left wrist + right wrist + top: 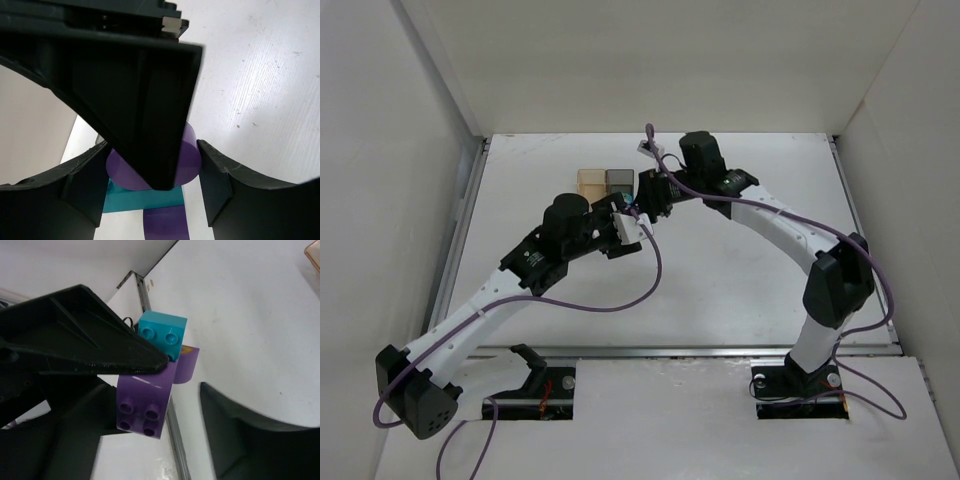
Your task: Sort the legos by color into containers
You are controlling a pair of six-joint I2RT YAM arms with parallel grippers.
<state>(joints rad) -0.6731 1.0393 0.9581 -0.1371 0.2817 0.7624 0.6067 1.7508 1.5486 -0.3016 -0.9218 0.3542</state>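
A joined cluster of legos is held in the air between both grippers: a teal brick (162, 335) on a purple brick (145, 402) with a rounded purple piece (187, 365). My left gripper (151, 167) is shut on the rounded purple piece (187, 160), with teal (142, 197) and purple (162, 225) below it. My right gripper (155, 400) is open around the cluster; its right finger (240, 435) stands apart from the purple brick. In the top view both grippers, left (625, 228) and right (650, 200), meet just in front of the amber container (591, 182) and the grey container (620, 180).
White walls enclose the table (740, 270) on the left, back and right. A metal rail (720, 350) runs along the table's near edge. Purple cables hang from both arms. The other arm's black finger (125, 90) fills much of the left wrist view.
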